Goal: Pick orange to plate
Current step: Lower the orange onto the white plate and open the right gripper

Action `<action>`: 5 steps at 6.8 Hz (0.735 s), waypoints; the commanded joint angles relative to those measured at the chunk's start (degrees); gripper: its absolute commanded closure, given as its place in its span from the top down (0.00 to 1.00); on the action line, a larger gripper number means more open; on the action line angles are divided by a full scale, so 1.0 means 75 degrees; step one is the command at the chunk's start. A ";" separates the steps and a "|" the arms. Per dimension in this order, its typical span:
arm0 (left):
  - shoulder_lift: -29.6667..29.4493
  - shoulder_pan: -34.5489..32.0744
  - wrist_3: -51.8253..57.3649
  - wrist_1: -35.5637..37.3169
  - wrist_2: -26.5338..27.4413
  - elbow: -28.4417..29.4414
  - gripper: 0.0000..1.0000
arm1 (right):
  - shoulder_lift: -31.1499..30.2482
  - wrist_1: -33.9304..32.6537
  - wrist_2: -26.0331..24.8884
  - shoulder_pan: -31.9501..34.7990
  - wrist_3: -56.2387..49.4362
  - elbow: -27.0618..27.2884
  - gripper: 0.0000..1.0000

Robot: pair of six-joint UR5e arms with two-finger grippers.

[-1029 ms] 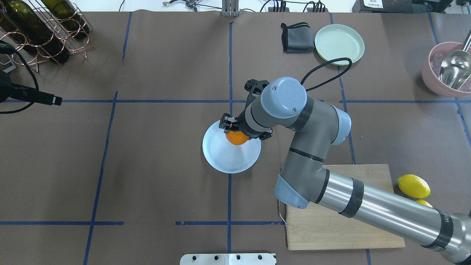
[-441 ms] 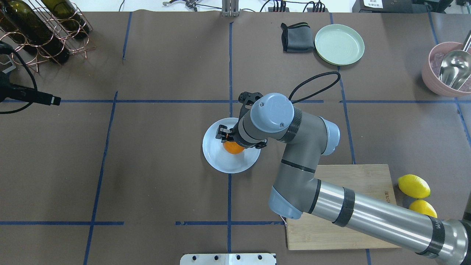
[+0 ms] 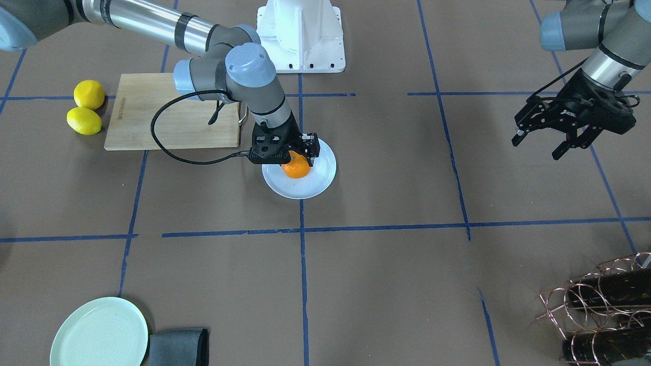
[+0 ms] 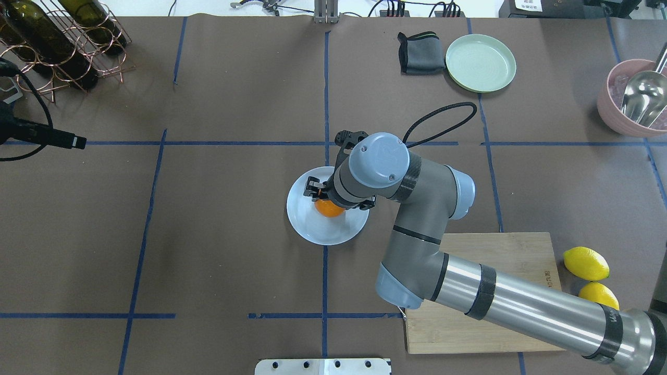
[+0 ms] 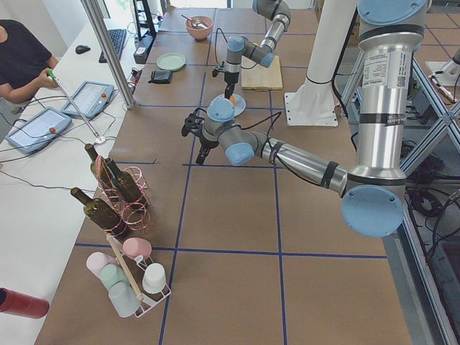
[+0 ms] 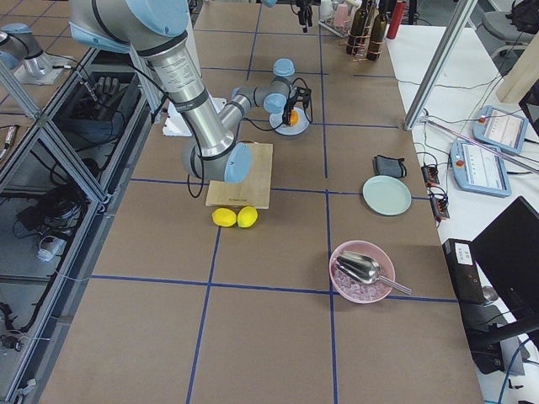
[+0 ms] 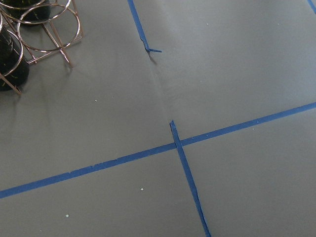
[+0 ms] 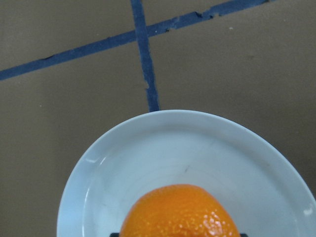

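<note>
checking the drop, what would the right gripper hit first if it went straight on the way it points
The plate, by way of the orange in its jaws: the right gripper points down over the plate. Whether the orange already touches the plate is unclear.

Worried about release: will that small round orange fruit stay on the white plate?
The small round orange fruit may roll slightly; the raised rim of the round white plate would probably stop it. Its dimpled skin looks grippy.

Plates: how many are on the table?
2. The white plate is mid-table under the orange; the mint-green plate is near the far edge beside a folded cloth. The right arm might hide others.
</note>
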 commanded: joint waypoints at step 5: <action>0.0269 -0.0070 0.0327 -0.0013 -0.0017 -0.0066 1.00 | -0.1889 -0.0362 0.1924 0.1534 -0.0158 0.2811 1.00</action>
